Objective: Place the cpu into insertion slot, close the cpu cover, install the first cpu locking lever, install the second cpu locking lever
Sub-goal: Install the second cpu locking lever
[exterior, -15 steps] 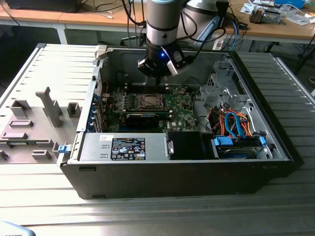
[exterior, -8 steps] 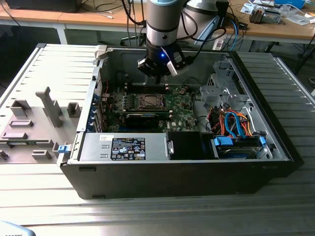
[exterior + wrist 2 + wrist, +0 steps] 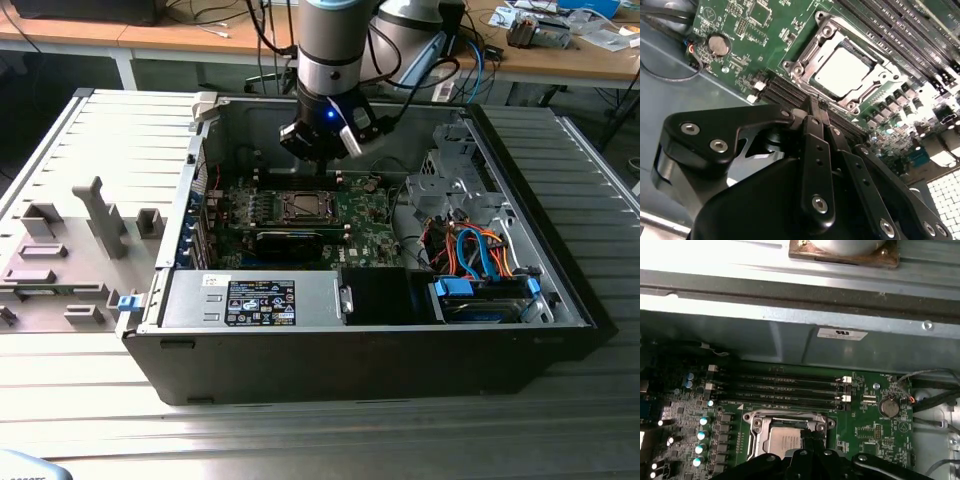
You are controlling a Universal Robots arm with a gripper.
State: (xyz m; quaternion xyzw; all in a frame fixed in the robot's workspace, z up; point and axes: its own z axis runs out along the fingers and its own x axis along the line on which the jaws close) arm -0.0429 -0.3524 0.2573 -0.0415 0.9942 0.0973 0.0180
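On the green motherboard (image 3: 745, 30), the pale silver cpu (image 3: 842, 72) lies framed by its cover (image 3: 805, 62), just beyond the clenched, empty gripper (image 3: 812, 107).

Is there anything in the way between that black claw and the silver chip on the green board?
Nothing visible. The tool hangs above the board with its fingers together, and the cpu already lies in its socket, framed by the cover, with open space between them.

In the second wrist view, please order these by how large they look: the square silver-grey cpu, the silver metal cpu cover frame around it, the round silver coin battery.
Largest to smallest, as they look there:
1. silver metal cpu cover frame
2. square silver-grey cpu
3. round silver coin battery
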